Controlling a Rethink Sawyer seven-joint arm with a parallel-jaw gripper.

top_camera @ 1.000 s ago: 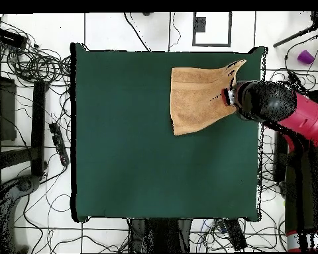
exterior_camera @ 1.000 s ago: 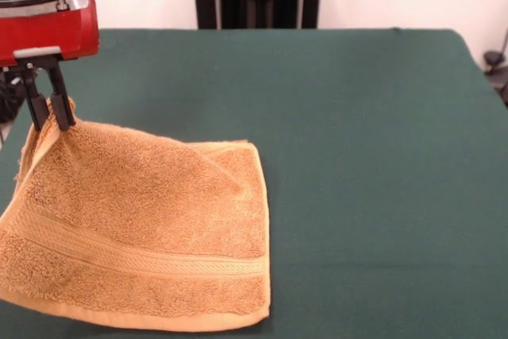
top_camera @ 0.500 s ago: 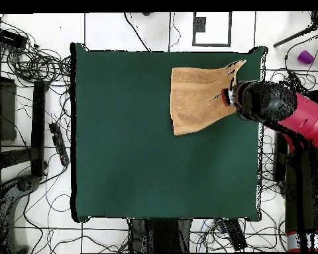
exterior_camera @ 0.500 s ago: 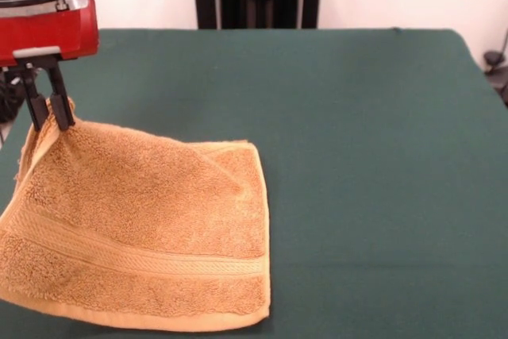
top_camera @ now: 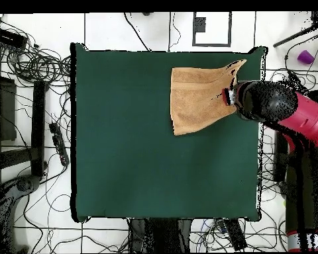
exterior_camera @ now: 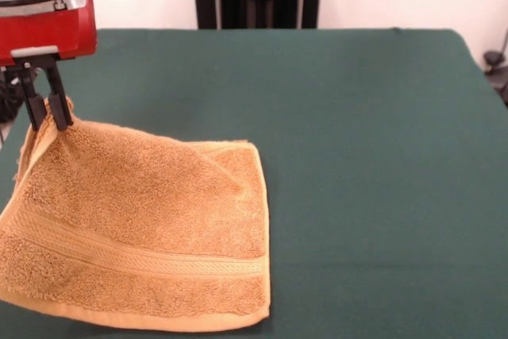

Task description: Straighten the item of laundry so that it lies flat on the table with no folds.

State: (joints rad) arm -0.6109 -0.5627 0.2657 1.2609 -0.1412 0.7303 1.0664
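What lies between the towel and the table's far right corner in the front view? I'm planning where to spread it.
Nothing: the front view shows only bare green table between the towel and that corner.

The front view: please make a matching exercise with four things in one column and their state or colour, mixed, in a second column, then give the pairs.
1. small orange-tan terry-cloth towel
2. large table under plain dark green cloth
3. black two-fingered claw
4. red block-shaped wrist housing above the claw

A. red
B. shut on a towel corner
C. one corner lifted, the rest on the table
D. dark green

Pairs: 1-C, 2-D, 3-B, 4-A
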